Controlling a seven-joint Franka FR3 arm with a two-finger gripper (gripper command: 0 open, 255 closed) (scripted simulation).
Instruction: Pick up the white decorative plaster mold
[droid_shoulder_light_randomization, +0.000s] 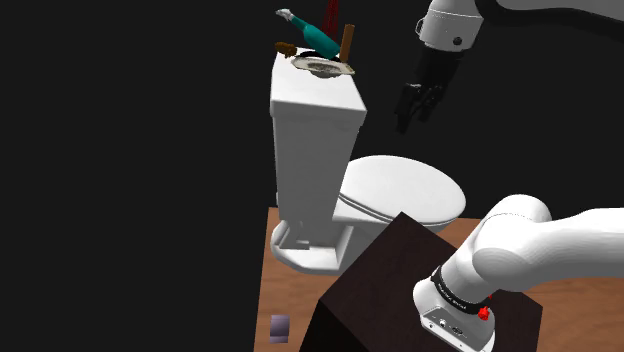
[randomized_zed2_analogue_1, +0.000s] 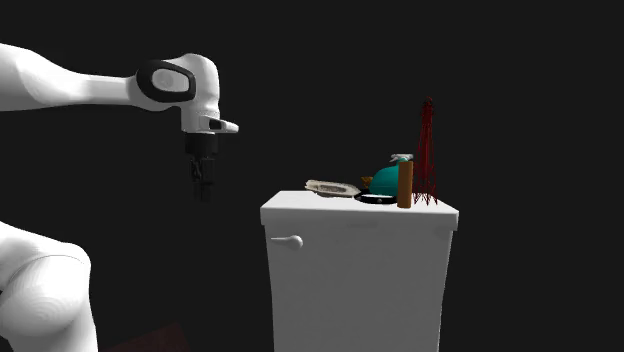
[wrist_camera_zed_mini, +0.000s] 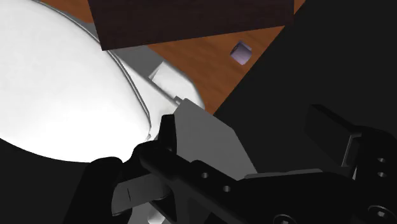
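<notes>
My gripper (droid_shoulder_light_randomization: 416, 112) is all black and matte. It hangs in open air with its two fingers (wrist_camera_zed_mini: 168, 133) standing apart and clasping nothing.

The plaster mold (droid_shoulder_light_randomization: 326, 67) lies flat on top of the toilet tank (droid_shoulder_light_randomization: 312, 130). It is a shallow oval dish, pale grey-white inside, with an uneven rim tinged brown. In the second exterior view it reads as a low, off-white slab toward that view's left on the tank top.

Crowded just behind and beside it are:
- a rounded teal bottle (droid_shoulder_light_randomization: 318, 38) with a pale cap, lying on its side
- a brown cylinder (randomized_zed2_analogue_1: 405, 185), standing upright
- a dark red wiry spire (randomized_zed2_analogue_1: 428, 150), thin and mesh-like
- a flat black ring (randomized_zed2_analogue_1: 375, 198) with a white middle

The tank is a smooth, boxy white block with a small lever on its front. Below it the closed seat lid (droid_shoulder_light_randomization: 405, 190) is a glossy white oval. The floor (droid_shoulder_light_randomization: 300, 290) shows brown wood grain. My stand (droid_shoulder_light_randomization: 370, 290) is a dark brown box, and a small lilac cube (droid_shoulder_light_randomization: 280, 327) sits on the floor near it.

In the shoulder view the mold lies to the left of my gripper, well apart from it, while I hang above the seat lid. In the second exterior view my fingertips are about level with the tank top, off its left side. The mold lies further right, untouched.
</notes>
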